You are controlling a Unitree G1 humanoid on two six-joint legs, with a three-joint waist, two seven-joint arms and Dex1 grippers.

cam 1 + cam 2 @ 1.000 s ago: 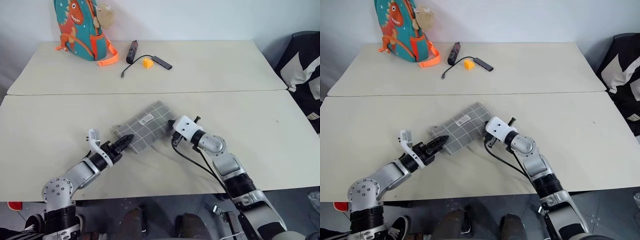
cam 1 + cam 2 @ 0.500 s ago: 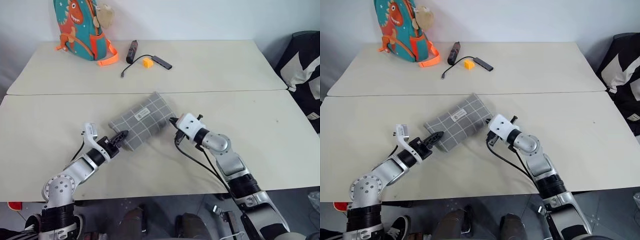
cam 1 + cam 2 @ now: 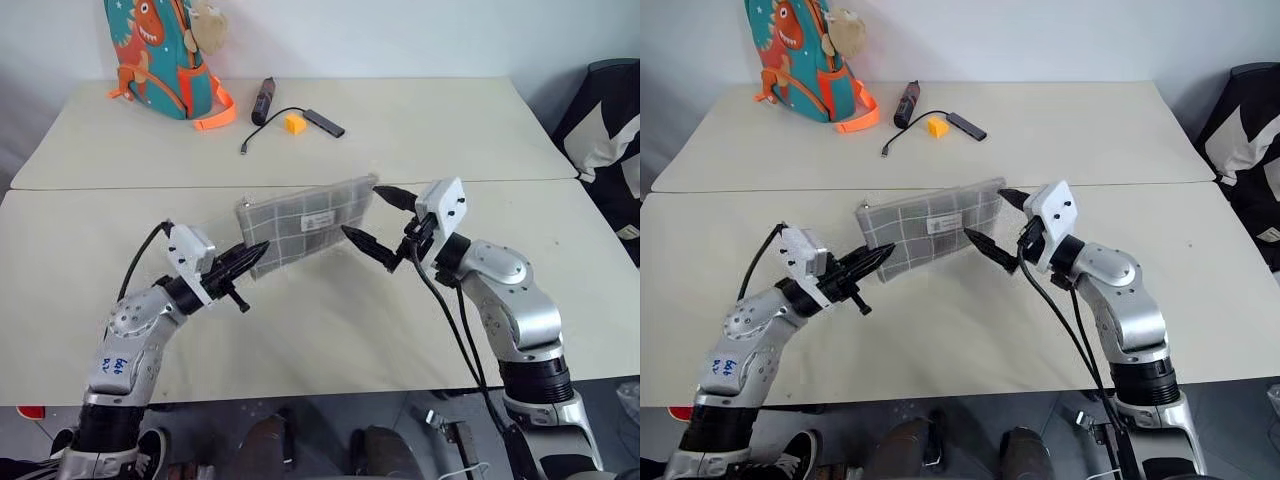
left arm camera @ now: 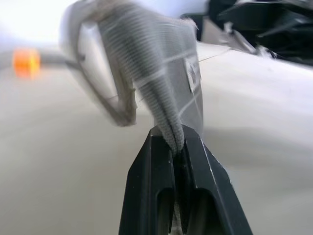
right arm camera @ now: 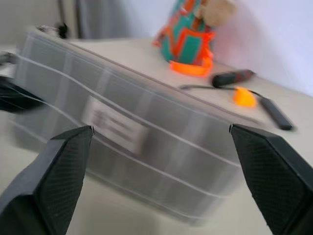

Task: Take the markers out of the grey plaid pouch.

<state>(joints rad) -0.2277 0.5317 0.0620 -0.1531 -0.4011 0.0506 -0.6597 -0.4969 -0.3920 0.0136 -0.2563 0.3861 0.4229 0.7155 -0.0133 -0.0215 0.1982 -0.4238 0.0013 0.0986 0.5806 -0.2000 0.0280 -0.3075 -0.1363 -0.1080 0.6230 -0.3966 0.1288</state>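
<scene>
- Grey plaid pouch (image 3: 305, 220) is held above the near table (image 3: 300, 330), long axis running left-right, face upright
- Left gripper (image 3: 250, 258) pinches its left corner
- Right gripper (image 3: 375, 225) reaches level toward the other end, fingers spread wide

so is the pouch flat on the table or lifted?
Lifted. The left gripper pinches one corner of the grey plaid pouch, holding it above the table; the right gripper is open beside it.
</scene>
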